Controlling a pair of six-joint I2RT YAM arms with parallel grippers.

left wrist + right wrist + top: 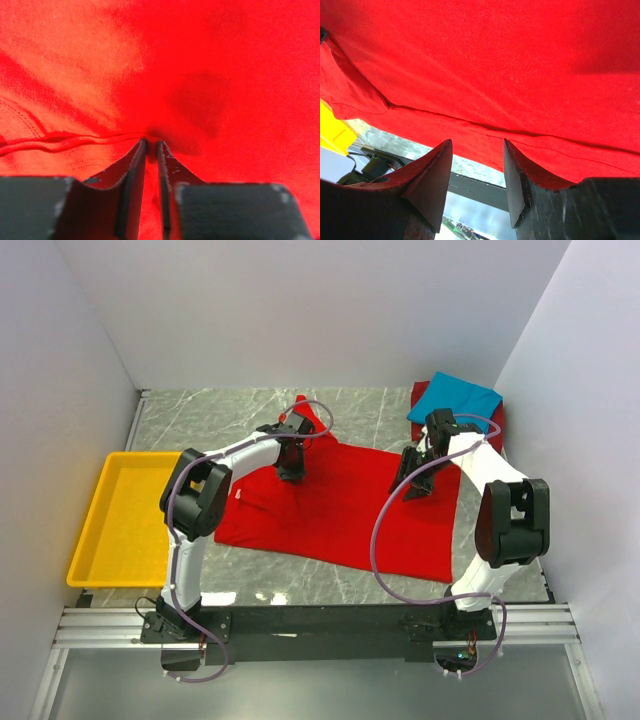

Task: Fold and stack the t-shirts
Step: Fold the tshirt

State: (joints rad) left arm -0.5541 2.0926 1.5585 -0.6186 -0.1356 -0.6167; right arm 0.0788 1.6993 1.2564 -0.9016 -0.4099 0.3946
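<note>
A shallow rectangular yellow plastic tray [125, 525] is set at the left edge of the grey marbled tabletop [220, 415].

The darker red t-shirt [417, 393] lies mostly hidden under the turquoise t-shirt [455, 400]; only slivers show at its edges. In the top view both arms cover parts of the bright red t-shirt [340, 515]. The left wrist view shows the left gripper [151, 145] with its jaws pinching a fold.
</note>
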